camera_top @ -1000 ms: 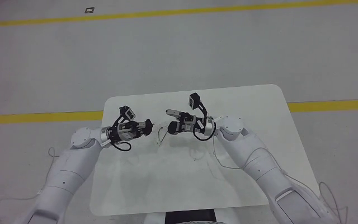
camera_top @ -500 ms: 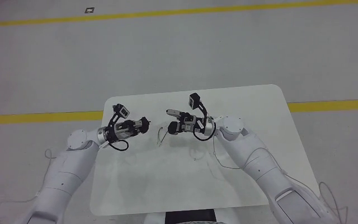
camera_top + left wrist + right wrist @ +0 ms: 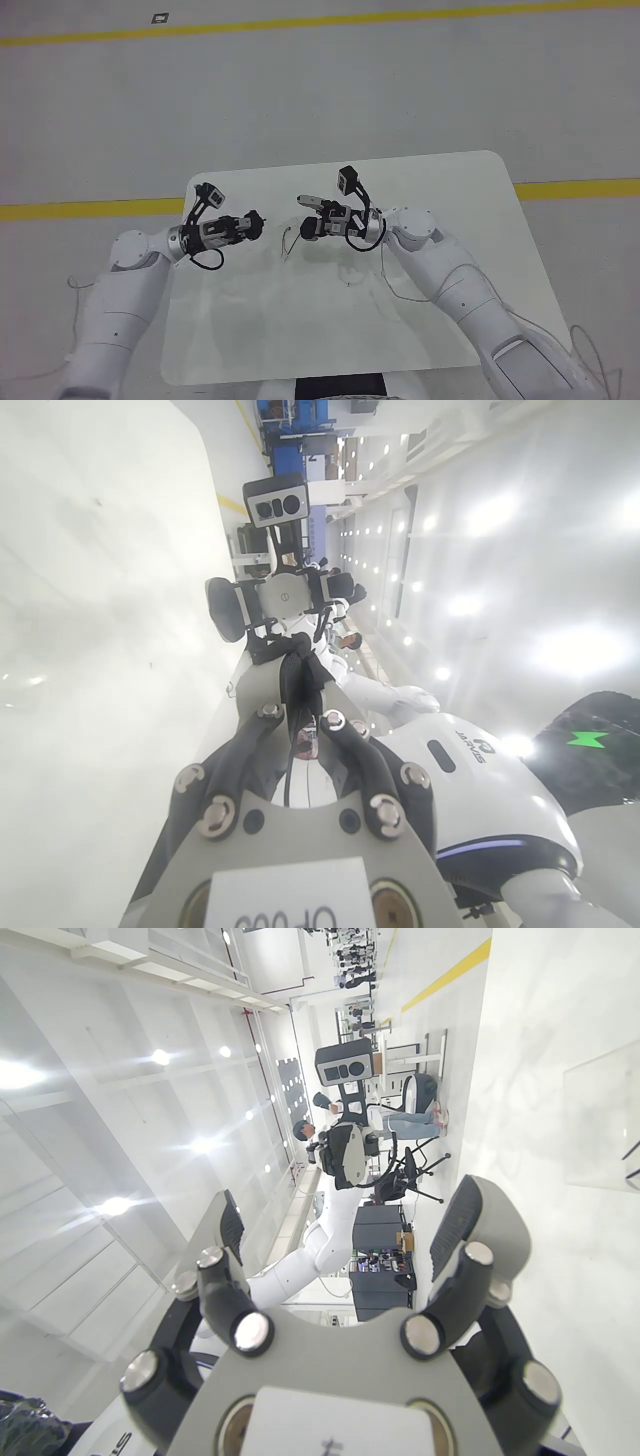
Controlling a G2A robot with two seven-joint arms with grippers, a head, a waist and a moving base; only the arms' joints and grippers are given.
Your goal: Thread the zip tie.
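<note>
Zip tie (image 3: pixel 285 243) barely legible: a thin dark strand, ends too fine to tell apart. White table (image 3: pixel 450 200) stands on a grey floor with yellow lines (image 3: pixel 300 22). The tie sits between the grippers, just beside the right gripper (image 3: pixel 304 217), long axis roughly far-to-near. Right gripper (image 3: pixel 347 1190) fingers spread. Left gripper (image 3: pixel 299 670) pressed together; whether it pinches anything is unclear.

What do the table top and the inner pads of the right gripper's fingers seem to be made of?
The table: probably white laminate or coated board, smooth and semi-glossy; it shows faint reflections. The pads of the right gripper: likely black rubber, matt, finely ribbed.
</note>
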